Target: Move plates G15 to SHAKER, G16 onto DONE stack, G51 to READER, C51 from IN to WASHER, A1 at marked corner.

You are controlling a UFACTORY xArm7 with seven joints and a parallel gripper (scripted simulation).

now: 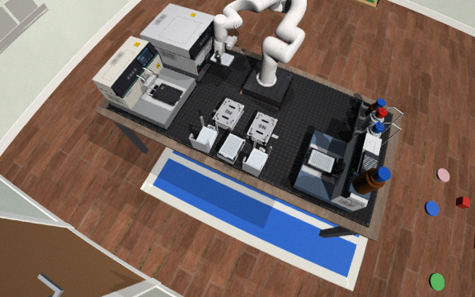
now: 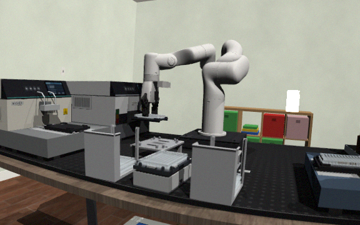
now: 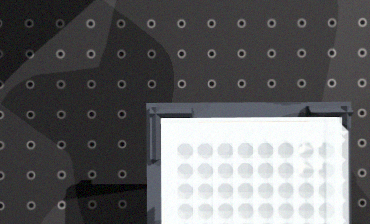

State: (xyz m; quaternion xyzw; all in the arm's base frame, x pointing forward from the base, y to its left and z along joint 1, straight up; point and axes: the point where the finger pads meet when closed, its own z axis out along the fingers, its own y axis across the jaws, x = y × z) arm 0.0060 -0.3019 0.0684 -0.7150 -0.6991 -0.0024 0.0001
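Observation:
My gripper (image 2: 149, 110) is open and hangs right over a white well plate (image 2: 150, 117) lying on the READER's drawer tray (image 1: 228, 67). It holds nothing. In the wrist view the plate (image 3: 253, 170) lies flat inside a grey tray frame, and the fingers are out of sight. A second white plate (image 2: 162, 159) (image 1: 231, 147) sits on the SHAKER at the front of the deck. A third plate (image 2: 342, 160) (image 1: 324, 165) sits on the blue DISPENSER at the right. The WASHER (image 2: 27, 115) at the left shows an empty black carrier (image 1: 165, 94).
Two tall white stack racks (image 2: 102, 154) (image 2: 217, 170) flank the shaker. Two grey nests (image 1: 228, 113) (image 1: 262, 128) stand behind them. The reader housing (image 1: 180, 35) is close beside my gripper. Bottles (image 1: 375, 179) stand at the far right.

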